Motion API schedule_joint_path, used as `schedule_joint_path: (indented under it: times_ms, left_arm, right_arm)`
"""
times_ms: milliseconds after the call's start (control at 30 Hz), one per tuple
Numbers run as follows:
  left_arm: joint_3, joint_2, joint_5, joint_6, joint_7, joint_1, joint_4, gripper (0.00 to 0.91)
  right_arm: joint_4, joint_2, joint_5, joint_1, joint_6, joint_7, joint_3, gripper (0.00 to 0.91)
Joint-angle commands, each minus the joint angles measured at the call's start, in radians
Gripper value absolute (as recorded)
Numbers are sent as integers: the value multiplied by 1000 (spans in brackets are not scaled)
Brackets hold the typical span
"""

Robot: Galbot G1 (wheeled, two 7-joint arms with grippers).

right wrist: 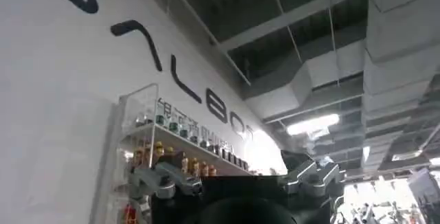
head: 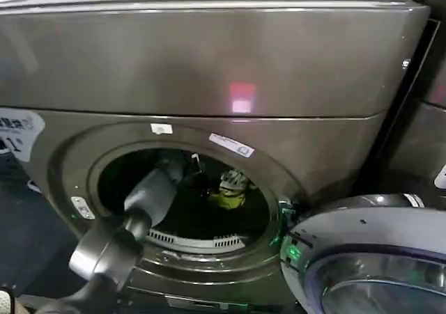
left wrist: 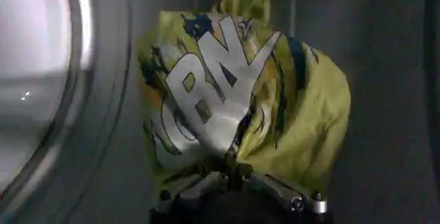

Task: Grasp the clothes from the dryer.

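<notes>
Left gripper (left wrist: 234, 177) deep inside dryer (head: 334, 70), pinched shut on clothes (left wrist: 234, 88) bunched straight ahead; right gripper (right wrist: 237, 187) spread open, idle, well apart.

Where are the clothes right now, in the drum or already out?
In. The clothes sit bunched deep inside the dryer drum, behind the open porthole; the left gripper reaches in and is pinching them.
</notes>
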Motion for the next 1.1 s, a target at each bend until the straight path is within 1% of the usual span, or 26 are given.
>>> schedule_joint_path:
  times_ms: [33, 133, 200, 267, 300, 367, 400, 467, 533, 633, 700, 833, 1033, 1100]
  left_arm:
    - [-146, -5, -289, -14, -295, 91, -169, 0]
    - [-160, -4, -388, -11, -392, 153, -281, 0]
    - [-181, -10, -441, -9, -465, 190, -389, 0]
    - [-201, -14, -465, -14, -544, 230, -492, 0]
    - [-210, -17, -470, -22, -578, 240, -511, 0]
    - [-227, -25, -504, -86, -669, 270, -561, 0]
    - [-233, -29, -535, -143, -706, 286, -590, 0]
    - [-241, -30, -589, -201, -749, 319, -647, 0]
    - [-260, -38, -603, -210, -826, 350, -715, 0]
    - [-292, -65, -595, -196, -932, 413, -792, 0]
    - [-306, -79, -586, -183, -980, 438, -813, 0]
    - [-300, -81, -576, -169, -975, 473, -842, 0]
    - [-292, -77, -575, -142, -963, 471, -847, 0]
    - [-291, -77, -578, -113, -956, 473, -851, 0]
  right_arm:
    - [2, 5, -2, 5, 2, 0, -7, 907]
    - [5, 4, -1, 7, 4, 1, -7, 907]
    - [6, 7, -1, 6, 4, 0, -7, 907]
    - [6, 11, -1, 5, 6, -1, -6, 907]
    - [5, 14, -1, 4, 7, -1, -5, 907]
    - [3, 17, -1, 7, 13, -1, -4, 907]
    - [2, 18, -3, 10, 20, 5, -5, 907]
    - [4, 26, -13, 10, 32, 6, -5, 907]
    - [6, 30, -31, 12, 43, 7, -3, 907]
    - [3, 28, -31, 14, 51, 5, 2, 907]
    - [0, 26, -34, 17, 51, 4, 4, 907]
    - [-10, 19, -26, 12, 74, 16, 9, 907]
    - [-12, 17, -25, 17, 83, 20, 7, 907]
    - [-12, 18, -26, 16, 82, 26, 7, 907]
